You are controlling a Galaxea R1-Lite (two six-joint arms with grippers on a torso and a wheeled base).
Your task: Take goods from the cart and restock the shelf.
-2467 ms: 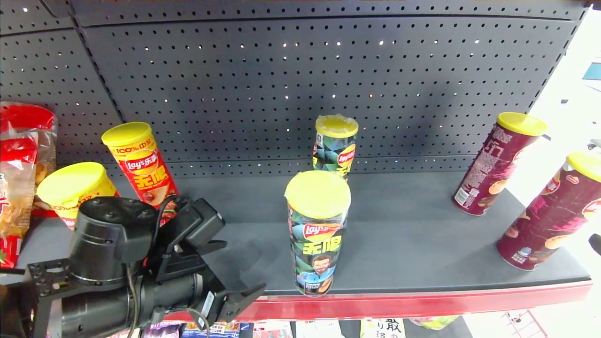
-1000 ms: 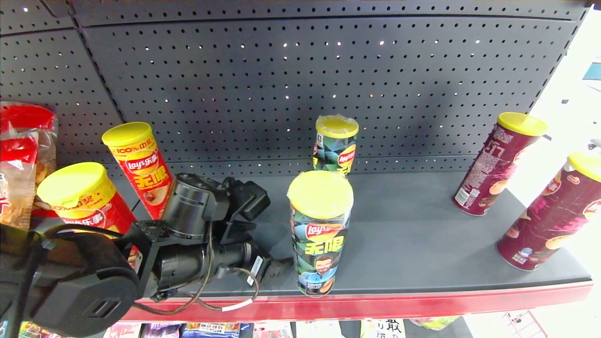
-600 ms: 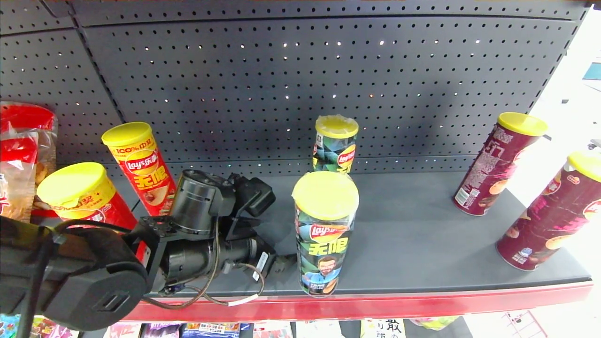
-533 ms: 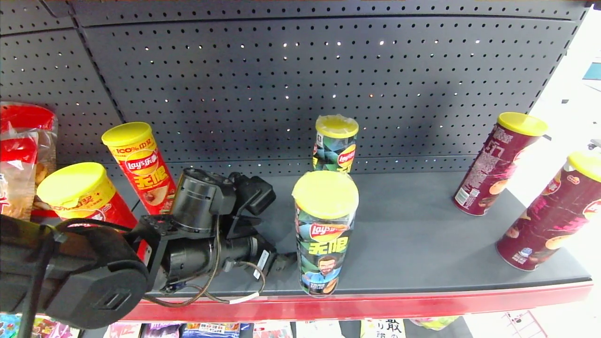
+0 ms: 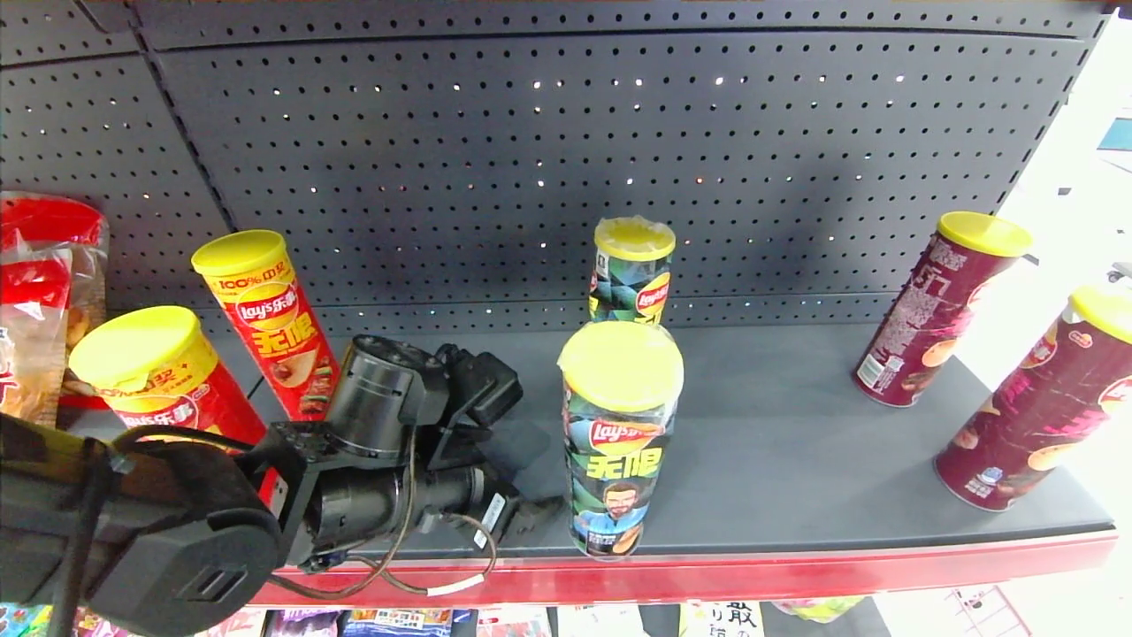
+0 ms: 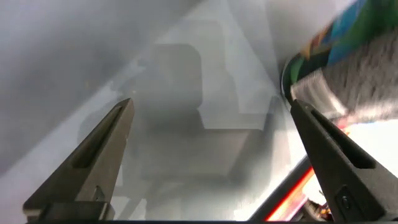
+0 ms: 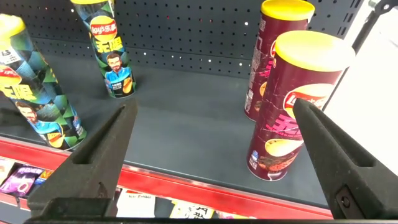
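A dark green chip can (image 5: 619, 442) with a yellow lid stands upright near the front edge of the grey shelf (image 5: 778, 442). My left gripper (image 5: 528, 510) lies low on the shelf board just left of this can, one finger against its base. In the left wrist view the left gripper (image 6: 211, 149) is open with nothing between its fingers, and the can (image 6: 339, 50) stands beside one fingertip. My right gripper (image 7: 211, 155) is open and empty in front of the shelf, facing the front green can (image 7: 37, 93) and a maroon can (image 7: 292, 112).
A second green can (image 5: 631, 270) stands at the back by the pegboard. Two red cans (image 5: 265, 318) and snack bags (image 5: 35, 310) are at the left, two maroon cans (image 5: 937, 310) at the right. Bare shelf lies between the green and maroon cans.
My left arm moved right to the front green can. That can has slid a little to the right.
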